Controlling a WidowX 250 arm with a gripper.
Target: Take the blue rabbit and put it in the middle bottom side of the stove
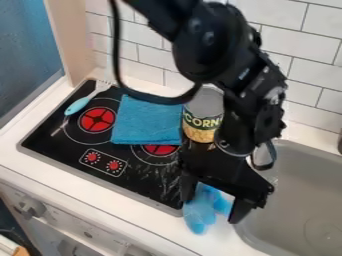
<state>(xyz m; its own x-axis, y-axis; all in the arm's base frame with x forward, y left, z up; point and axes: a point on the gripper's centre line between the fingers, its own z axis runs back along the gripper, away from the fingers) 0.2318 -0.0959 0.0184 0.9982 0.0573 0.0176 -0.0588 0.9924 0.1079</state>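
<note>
The white counter (150, 234) runs below the gripper (212, 209). The black stove (130, 152) lies up and to the gripper's left as the camera sees it, and the grey sink (290, 200) is just to its right. The black arm (217, 55) comes down from the top edge. The gripper is open, its two fingers well apart; whether either one presses on the rabbit, I cannot tell. Behind the gripper, on the stove, are a folded blue cloth (147, 122) and a corn can (200, 122). The blue rabbit (198, 212) is between the fingers, by the stove's near corner. Farthest left of the gripper lies a blue-handled utensil (79, 106).
</note>
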